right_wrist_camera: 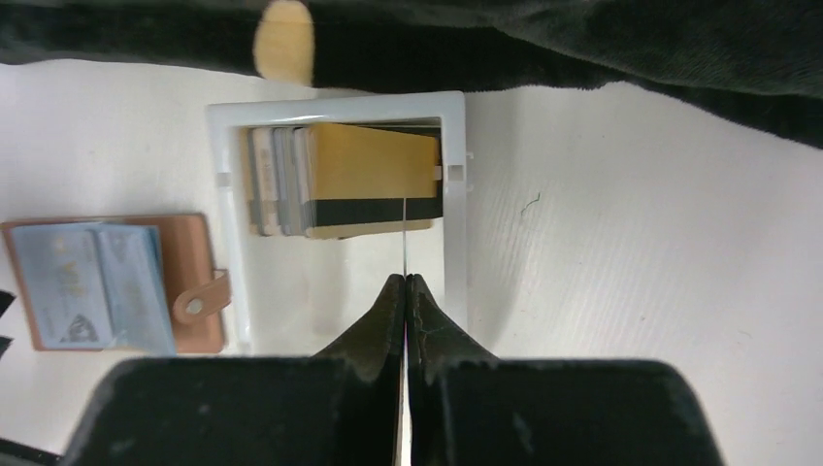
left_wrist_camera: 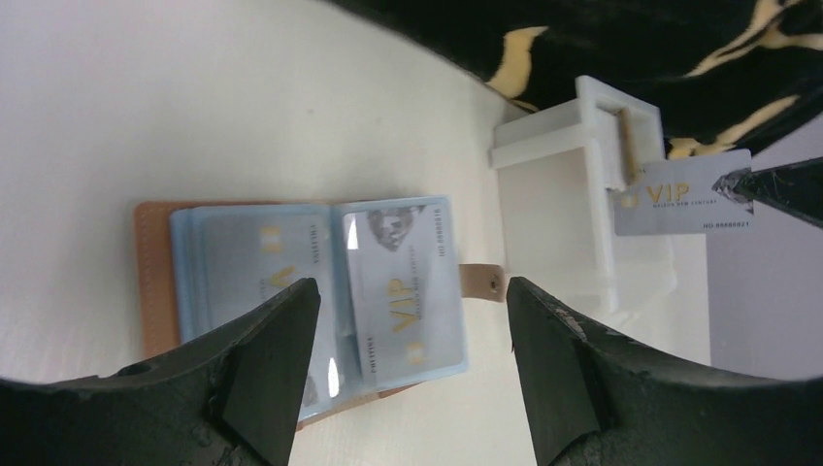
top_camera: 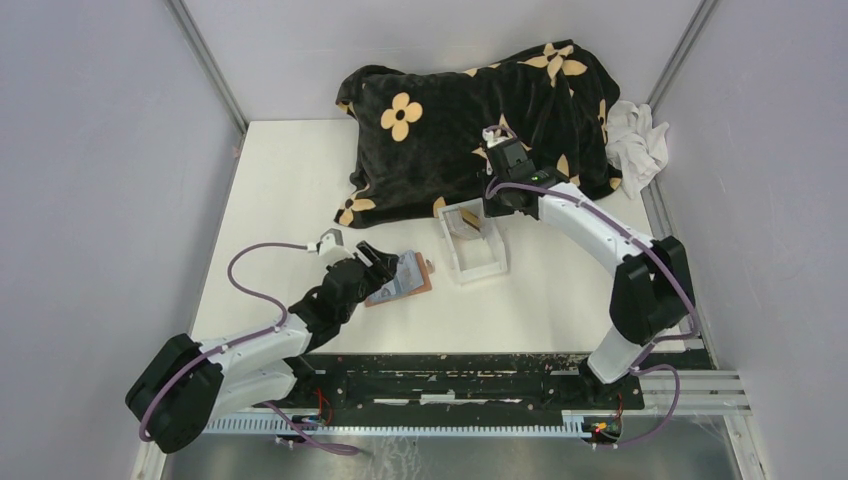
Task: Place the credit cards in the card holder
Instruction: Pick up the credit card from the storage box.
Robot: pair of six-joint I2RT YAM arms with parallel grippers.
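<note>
The brown card holder (top_camera: pixel 424 283) lies open on the table, with pale blue credit cards (left_wrist_camera: pixel 403 282) in its clear sleeves. My left gripper (left_wrist_camera: pixel 412 301) hovers open just above it, holding nothing. More credit cards (right_wrist_camera: pixel 340 180) stand stacked in the white tray (right_wrist_camera: pixel 330 102). My right gripper (right_wrist_camera: pixel 405 282) is shut on a silver VIP card (left_wrist_camera: pixel 679 199) over the tray. In the right wrist view that card shows only as a thin edge. The holder (right_wrist_camera: pixel 189 252) sits to the tray's left.
A black blanket with tan flowers (top_camera: pixel 470 110) covers the back of the table, right behind the tray (top_camera: pixel 475 260). A white cloth (top_camera: pixel 635 140) lies at the back right. Grey walls close in both sides.
</note>
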